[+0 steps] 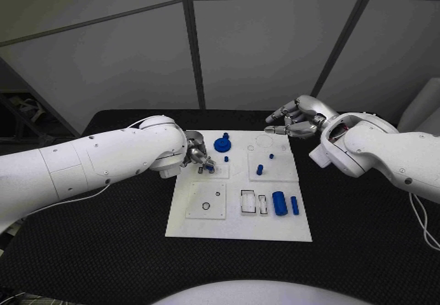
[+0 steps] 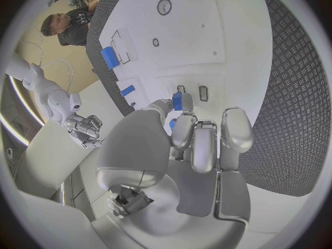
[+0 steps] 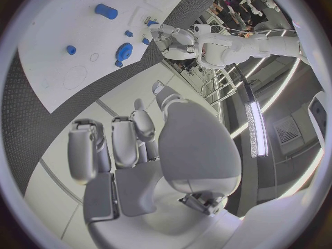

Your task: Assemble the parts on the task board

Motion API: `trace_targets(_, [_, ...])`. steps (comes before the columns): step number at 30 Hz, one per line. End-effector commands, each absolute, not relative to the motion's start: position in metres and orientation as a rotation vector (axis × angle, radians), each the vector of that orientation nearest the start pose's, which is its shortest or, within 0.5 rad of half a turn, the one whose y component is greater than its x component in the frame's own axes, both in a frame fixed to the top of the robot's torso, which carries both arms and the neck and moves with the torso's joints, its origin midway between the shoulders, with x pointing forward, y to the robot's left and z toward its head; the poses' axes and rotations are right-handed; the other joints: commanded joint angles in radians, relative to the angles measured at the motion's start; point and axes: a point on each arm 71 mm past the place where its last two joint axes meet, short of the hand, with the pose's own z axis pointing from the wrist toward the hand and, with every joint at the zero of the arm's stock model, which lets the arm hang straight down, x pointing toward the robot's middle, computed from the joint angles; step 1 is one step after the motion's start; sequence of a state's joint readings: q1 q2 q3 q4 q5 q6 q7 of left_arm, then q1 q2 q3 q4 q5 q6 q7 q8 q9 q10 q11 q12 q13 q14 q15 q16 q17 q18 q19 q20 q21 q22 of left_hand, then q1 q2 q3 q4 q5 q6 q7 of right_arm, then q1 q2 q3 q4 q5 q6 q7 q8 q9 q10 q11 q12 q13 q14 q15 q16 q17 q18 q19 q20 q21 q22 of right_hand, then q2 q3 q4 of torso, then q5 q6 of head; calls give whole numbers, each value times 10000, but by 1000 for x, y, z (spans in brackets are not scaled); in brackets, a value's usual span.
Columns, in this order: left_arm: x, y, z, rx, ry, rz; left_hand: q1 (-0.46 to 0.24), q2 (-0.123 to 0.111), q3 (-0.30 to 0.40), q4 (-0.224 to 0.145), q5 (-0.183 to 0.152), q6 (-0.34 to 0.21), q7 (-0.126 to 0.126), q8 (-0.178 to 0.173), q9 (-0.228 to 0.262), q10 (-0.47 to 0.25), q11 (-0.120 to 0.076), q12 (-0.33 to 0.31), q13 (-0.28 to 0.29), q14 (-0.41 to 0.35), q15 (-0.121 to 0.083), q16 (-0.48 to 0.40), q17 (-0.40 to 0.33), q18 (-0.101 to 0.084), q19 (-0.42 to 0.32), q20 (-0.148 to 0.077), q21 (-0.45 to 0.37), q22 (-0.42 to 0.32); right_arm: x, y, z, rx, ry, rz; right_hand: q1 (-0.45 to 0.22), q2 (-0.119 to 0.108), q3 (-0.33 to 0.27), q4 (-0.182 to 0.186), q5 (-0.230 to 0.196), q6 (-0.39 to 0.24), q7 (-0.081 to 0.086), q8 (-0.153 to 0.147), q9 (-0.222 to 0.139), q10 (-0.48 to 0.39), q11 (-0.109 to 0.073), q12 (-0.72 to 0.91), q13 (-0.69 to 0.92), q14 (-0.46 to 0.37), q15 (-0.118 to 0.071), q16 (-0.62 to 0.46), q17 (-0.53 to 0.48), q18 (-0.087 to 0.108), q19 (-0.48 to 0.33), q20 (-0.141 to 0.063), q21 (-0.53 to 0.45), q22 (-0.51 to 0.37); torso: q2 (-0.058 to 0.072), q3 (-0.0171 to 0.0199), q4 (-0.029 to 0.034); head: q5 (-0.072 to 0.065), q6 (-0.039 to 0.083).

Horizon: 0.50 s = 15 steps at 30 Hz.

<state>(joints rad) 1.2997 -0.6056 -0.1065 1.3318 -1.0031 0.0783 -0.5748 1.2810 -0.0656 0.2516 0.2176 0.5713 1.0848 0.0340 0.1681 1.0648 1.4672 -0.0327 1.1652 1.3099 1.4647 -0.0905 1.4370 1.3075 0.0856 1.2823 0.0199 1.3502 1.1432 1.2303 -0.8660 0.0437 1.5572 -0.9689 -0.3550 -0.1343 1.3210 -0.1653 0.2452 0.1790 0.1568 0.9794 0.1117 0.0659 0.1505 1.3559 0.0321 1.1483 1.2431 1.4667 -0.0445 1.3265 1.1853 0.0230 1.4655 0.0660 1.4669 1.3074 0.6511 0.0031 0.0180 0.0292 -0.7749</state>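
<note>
Task board (image 1: 240, 219): white plate lying flat on the black surface (image 1: 110, 254). I see the left hand (image 1: 197, 159) at the board's left edge, its fingers (image 2: 181, 130) pinching a small blue part (image 2: 177, 100) just above two small slots, presumably to seat it. Beyond its fingertips lie a blue cylinder (image 1: 278, 203) and round knob (image 1: 223, 145). Farther off, the right hand (image 1: 295, 121) hovers past the board's far edge, fingers curled in, holding nothing.

Your left hand (image 1: 196, 159) hides part of the left edge of the board (image 1: 238, 222) beneath it; the small blue piece (image 2: 177, 100) at its fingertips is mostly covered; whether it sits in a slot, you cannot tell.
</note>
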Motion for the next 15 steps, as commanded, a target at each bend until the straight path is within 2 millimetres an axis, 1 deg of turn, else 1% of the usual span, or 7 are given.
trace_targets(1, [518,155,-210,-1762,22781,-3636,-83,-2,2144,-2067,-23,56,13,-63,6,553,-71,21,1271,668,-69,43,849,82,58,-28,31,12,498,-209,-141,3525,16712,8838,40,-14,8,43,61,76,6,23,16,49,-42,16,8,216,-17,-30,9,113,246,-1,-53,1400,0,-2,14,-2,-17])
trace_targets(5, [518,154,-211,-1626,22774,-3542,-103,-11,2175,-2098,-39,59,13,-67,30,554,-72,12,1275,669,-69,48,855,81,61,-29,33,18,498,-209,-141,3619,16750,8892,40,-14,8,43,61,76,6,23,16,49,-42,16,8,216,-17,-30,9,113,246,-1,-53,1400,-4,1,0,7,-40])
trace_targets(15, [518,153,-213,-1461,22838,-3406,-117,-15,2201,-2123,-53,62,13,-71,48,555,-72,2,1277,671,-69,54,863,80,62,-30,34,21,498,-209,-141,3654,16784,8922,36,-12,8,50,62,76,6,22,18,48,-42,13,4,221,-17,-22,25,110,254,-2,-44,1411,-6,2,12,7,-82])
